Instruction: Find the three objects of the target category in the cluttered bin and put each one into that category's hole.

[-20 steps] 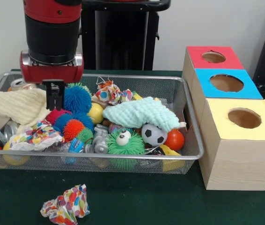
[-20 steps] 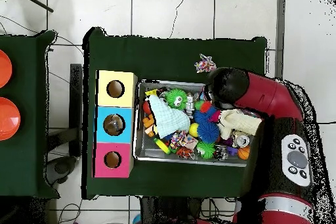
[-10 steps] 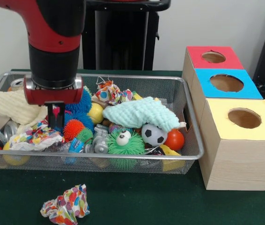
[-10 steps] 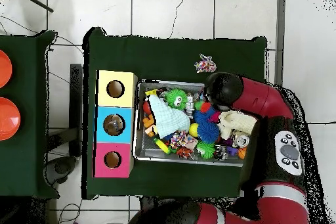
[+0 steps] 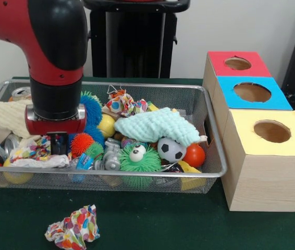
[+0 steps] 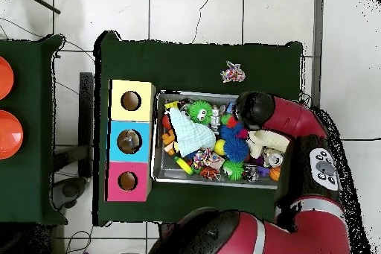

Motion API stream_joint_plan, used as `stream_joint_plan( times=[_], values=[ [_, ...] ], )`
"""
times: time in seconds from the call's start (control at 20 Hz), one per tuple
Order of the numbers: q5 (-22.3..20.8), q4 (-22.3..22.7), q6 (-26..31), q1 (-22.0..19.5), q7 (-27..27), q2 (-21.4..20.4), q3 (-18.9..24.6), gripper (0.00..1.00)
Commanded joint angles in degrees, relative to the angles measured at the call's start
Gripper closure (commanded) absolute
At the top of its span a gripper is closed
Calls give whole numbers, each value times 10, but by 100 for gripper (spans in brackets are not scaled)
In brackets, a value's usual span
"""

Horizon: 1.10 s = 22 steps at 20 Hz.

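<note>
In the wire-mesh bin's (image 5: 212,156) left half, your gripper (image 5: 59,144) sits low against crumpled patterned paper (image 5: 35,152) beside spiky rubber balls (image 5: 82,141); you can't tell its claw's opening.

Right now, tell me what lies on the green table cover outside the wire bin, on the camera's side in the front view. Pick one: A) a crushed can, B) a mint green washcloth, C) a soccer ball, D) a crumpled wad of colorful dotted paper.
D: the crumpled wad of colorful dotted paper sits alone on the green table cover in front of the wire bin, while the soccer ball and mint green washcloth are inside it.
</note>
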Motion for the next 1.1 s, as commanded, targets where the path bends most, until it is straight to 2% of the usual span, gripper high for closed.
stream_joint_plan(
  times=[0.05,0.35,0.65,1.1],
  values=[
    [-5,2,-36,-16,54,26,59,100],
    [-1,4,-10,-3,68,7,43,100],
    [5,3,-5,1,79,6,42,100],
    [9,6,37,15,82,-24,29,100]
  ],
)
